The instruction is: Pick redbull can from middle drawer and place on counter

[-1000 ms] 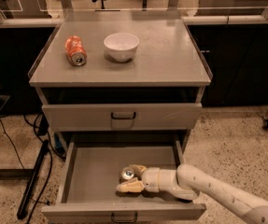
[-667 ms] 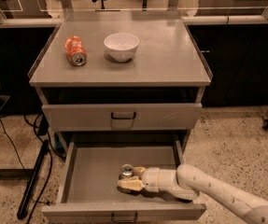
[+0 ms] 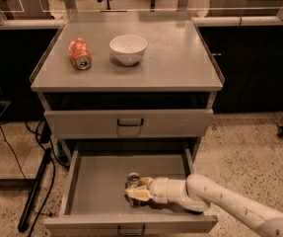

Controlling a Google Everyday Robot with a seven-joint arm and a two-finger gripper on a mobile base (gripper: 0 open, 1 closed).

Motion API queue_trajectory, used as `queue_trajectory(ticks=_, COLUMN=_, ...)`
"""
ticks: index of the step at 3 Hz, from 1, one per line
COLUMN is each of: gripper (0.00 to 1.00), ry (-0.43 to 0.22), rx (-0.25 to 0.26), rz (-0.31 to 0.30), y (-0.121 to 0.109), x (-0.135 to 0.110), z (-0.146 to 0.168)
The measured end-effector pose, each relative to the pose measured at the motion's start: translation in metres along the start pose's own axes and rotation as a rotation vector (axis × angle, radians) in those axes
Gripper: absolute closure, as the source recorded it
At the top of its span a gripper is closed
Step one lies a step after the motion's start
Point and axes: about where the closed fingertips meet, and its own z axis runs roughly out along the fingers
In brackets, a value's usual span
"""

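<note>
The middle drawer (image 3: 94,179) is pulled wide open below the closed upper drawer front. The redbull can (image 3: 132,179) stands upright on the drawer floor, right of centre, its silver lid showing. My gripper (image 3: 137,190) reaches in from the lower right on a white arm, and its pale fingers (image 3: 139,194) wrap around the can's lower body. The counter (image 3: 175,58) is the grey top of the cabinet above.
An orange soda can (image 3: 80,54) lies on its side at the counter's left. A white bowl (image 3: 128,49) stands beside it, near the middle. A dark stand and cables sit on the floor to the left of the cabinet (image 3: 36,191).
The gripper has stayed almost in place inside the drawer, and the can stands more upright with its lid showing.
</note>
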Motion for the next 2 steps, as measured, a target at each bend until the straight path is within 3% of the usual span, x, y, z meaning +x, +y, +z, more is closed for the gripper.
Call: queue_trajectory(ticks=2, gripper=1.00, ry=-0.028, rx=0.047, rz=-0.067, y=0.015, x=-0.034, z=-0.001)
